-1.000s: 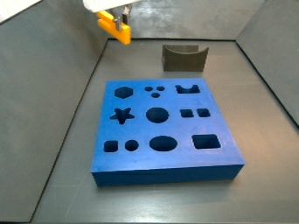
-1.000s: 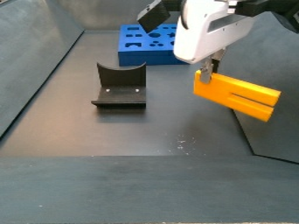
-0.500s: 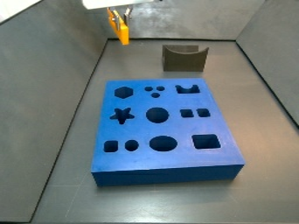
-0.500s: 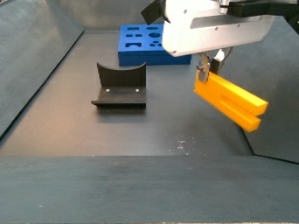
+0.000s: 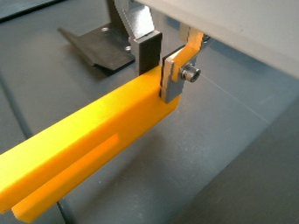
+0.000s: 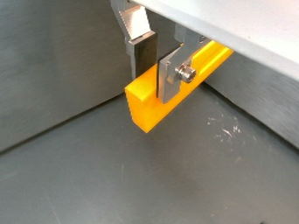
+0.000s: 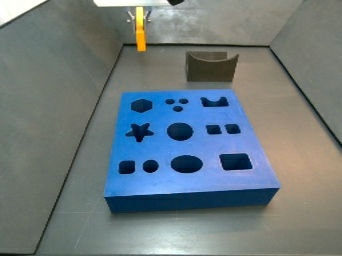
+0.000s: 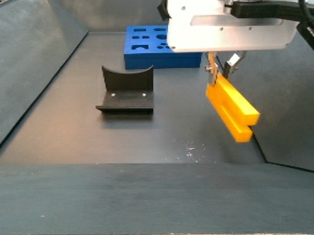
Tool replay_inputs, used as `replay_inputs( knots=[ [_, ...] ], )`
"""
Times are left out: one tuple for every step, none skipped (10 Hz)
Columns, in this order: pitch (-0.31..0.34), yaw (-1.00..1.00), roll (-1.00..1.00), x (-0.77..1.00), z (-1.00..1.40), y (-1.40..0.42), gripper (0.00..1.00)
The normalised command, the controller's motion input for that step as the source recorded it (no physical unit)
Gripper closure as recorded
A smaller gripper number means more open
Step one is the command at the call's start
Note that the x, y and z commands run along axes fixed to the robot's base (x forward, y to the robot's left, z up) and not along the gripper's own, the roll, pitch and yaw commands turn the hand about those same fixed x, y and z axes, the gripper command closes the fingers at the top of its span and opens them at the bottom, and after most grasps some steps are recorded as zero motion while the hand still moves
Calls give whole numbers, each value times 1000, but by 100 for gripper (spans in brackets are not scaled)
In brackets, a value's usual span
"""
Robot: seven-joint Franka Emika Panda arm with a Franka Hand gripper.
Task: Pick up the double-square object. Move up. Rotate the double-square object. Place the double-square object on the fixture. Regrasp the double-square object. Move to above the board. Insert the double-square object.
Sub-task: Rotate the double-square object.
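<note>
In a side view the fixture stands at the left on the dark floor, with open floor all round it. Behind it lies the board, its right part hidden by the white body of the arm. To the right the gripper hangs in the air, clamped on the upper end of the double-square object, which slopes down toward the camera, clear of the floor and well apart from the fixture.

In a side view from the opposite end the piece shows edge-on at the top left, near the grey wall; the gripper is mostly cut off by the frame edge. The fixture sits right of it, the board in the foreground, with bare strips of floor on either side.

In both wrist views the silver fingers press on the piece; its far end runs out of frame in a wrist view. The fixture is partly hidden behind a finger.
</note>
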Motion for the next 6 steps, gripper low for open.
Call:
replay_inputs(
  knots=[
    [6, -362, -16, -10, -8, 23, 100],
    [5, -214, -16, -9, -7, 23, 100],
    [0, 0, 0, 0, -1000, 0, 100],
    [-12, 46, 1, 12, -1000, 2, 100],
    [-24, 47, -5, 24, -1000, 1, 100],
    [-31, 39, -20, 33, -1000, -2, 100]
  ],
)
